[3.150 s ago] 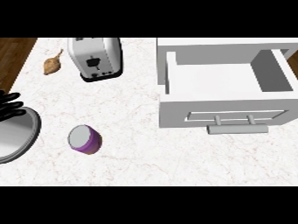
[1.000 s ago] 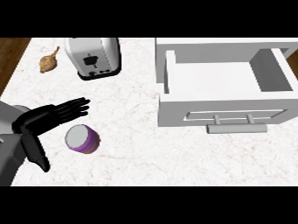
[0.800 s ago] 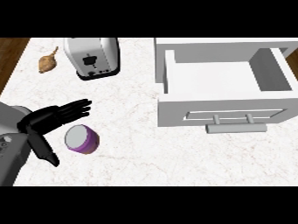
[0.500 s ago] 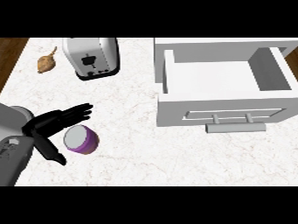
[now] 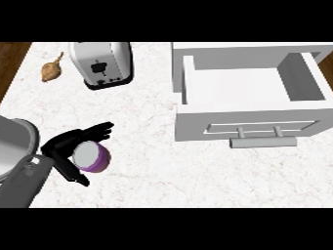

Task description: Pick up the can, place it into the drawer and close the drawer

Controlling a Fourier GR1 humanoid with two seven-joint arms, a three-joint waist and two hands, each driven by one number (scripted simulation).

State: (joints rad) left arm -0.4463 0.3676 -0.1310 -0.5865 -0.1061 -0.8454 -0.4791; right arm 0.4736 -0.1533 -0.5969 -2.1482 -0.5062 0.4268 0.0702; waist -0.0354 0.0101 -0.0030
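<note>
Since the earlier frames the left hand (image 5: 66, 146) has come down onto the can (image 5: 90, 156) at the lower left of the frame, its fingers spread wide around it, not yet curled. This looks like the grasping step: next the fingers must close and lift. Farther up and right the drawer (image 5: 254, 121) stands open on the bench (image 5: 155, 171); a toaster (image 5: 102, 64) sits upper left.
</note>
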